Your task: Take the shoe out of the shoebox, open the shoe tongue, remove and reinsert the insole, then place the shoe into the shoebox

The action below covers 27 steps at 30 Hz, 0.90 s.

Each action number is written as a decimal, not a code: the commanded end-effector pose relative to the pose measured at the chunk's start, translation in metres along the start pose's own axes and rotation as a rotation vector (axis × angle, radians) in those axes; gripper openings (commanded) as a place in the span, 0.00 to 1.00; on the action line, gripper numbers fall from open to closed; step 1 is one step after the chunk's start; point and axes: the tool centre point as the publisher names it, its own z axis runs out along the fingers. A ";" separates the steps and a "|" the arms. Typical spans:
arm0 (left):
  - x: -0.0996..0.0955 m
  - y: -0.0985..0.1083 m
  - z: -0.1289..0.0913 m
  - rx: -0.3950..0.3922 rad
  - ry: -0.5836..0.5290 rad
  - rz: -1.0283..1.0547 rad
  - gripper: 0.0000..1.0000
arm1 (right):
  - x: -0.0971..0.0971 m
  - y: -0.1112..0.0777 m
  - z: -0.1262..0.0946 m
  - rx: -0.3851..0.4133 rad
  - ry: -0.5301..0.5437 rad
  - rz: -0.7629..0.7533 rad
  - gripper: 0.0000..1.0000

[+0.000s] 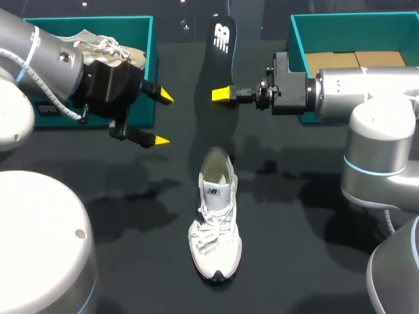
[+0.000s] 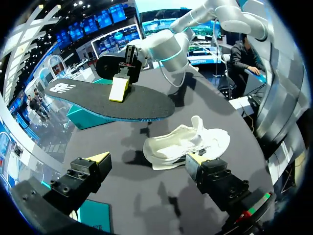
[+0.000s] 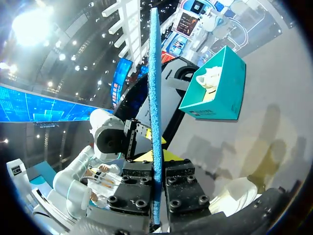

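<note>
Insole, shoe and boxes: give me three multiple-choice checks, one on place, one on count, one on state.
1. Where is the shoe in the middle of the head view?
A) inside a shoebox
B) in the left gripper
C) on the table

2. How many teal shoeboxes are there?
A) one
B) two
C) three

3. The right gripper is:
A) shut on the insole
B) open
C) shut on the shoe

Answers:
1 C, it lies on the tabletop between the arms.
2 B, one stands at each far side.
3 A, its fingers clamp the insole from both sides.
</note>
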 end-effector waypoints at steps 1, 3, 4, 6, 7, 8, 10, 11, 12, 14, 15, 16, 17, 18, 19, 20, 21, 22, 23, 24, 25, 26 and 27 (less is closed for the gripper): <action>0.002 0.001 0.008 -0.063 0.070 -0.050 1.00 | -0.001 -0.001 0.002 -0.006 -0.048 -0.028 0.00; 0.007 0.006 0.017 -0.088 0.095 -0.076 1.00 | -0.001 -0.005 0.005 -0.011 -0.053 -0.040 0.00; 0.011 0.009 0.020 -0.102 0.099 -0.084 1.00 | -0.003 -0.007 0.005 -0.018 -0.071 -0.051 0.00; 0.020 0.015 0.027 -0.120 0.112 -0.094 1.00 | -0.007 -0.010 0.003 -0.029 -0.060 -0.057 0.00; 0.023 0.017 0.030 -0.130 0.115 -0.100 1.00 | -0.010 -0.012 0.002 -0.042 -0.081 -0.057 0.00; 0.026 0.020 0.033 -0.135 0.119 -0.102 1.00 | -0.013 -0.013 0.002 -0.038 -0.080 -0.055 0.00; 0.030 0.026 0.039 -0.147 0.129 -0.114 1.00 | -0.017 -0.014 0.002 -0.047 -0.077 -0.048 0.00; 0.032 0.028 0.042 -0.152 0.134 -0.116 1.00 | -0.020 -0.015 0.002 -0.040 -0.078 -0.044 0.00; 0.034 0.030 0.045 -0.157 0.138 -0.122 1.00 | -0.023 -0.016 0.003 -0.040 -0.068 -0.042 0.00; 0.036 0.035 0.053 -0.166 0.145 -0.132 1.00 | -0.030 -0.018 0.004 -0.024 -0.056 -0.036 0.00; 0.037 0.037 0.056 -0.166 0.156 -0.138 1.00 | -0.034 -0.020 0.004 -0.019 -0.027 -0.036 0.00; 0.038 0.039 0.059 -0.166 0.167 -0.136 1.00 | -0.034 -0.020 0.004 -0.019 -0.027 -0.036 0.00; 0.038 0.040 0.062 -0.166 0.181 -0.125 1.00 | -0.034 -0.020 0.004 -0.019 -0.027 -0.036 0.00; 0.038 0.043 0.065 -0.201 0.194 -0.105 1.00 | -0.034 -0.020 0.004 -0.019 -0.027 -0.036 0.00; 0.038 0.043 0.065 -0.201 0.194 -0.105 1.00 | -0.034 -0.020 0.004 -0.019 -0.027 -0.036 0.00; 0.038 0.043 0.065 -0.201 0.194 -0.105 1.00 | -0.034 -0.020 0.004 -0.019 -0.027 -0.036 0.00; 0.038 0.043 0.065 -0.201 0.194 -0.105 1.00 | -0.034 -0.020 0.004 -0.019 -0.027 -0.036 0.00; 0.038 0.043 0.065 -0.201 0.194 -0.105 1.00 | -0.034 -0.020 0.004 -0.019 -0.027 -0.036 0.00; 0.038 0.043 0.065 -0.201 0.194 -0.105 1.00 | -0.034 -0.020 0.004 -0.019 -0.027 -0.036 0.00; 0.038 0.043 0.065 -0.201 0.194 -0.105 1.00 | -0.034 -0.020 0.004 -0.019 -0.027 -0.036 0.00; 0.038 0.043 0.065 -0.201 0.194 -0.105 1.00 | -0.034 -0.020 0.004 -0.019 -0.027 -0.036 0.00; 0.038 0.043 0.065 -0.201 0.194 -0.105 1.00 | -0.034 -0.020 0.004 -0.019 -0.027 -0.036 0.00; 0.038 0.043 0.065 -0.201 0.194 -0.105 1.00 | -0.034 -0.020 0.004 -0.019 -0.027 -0.036 0.00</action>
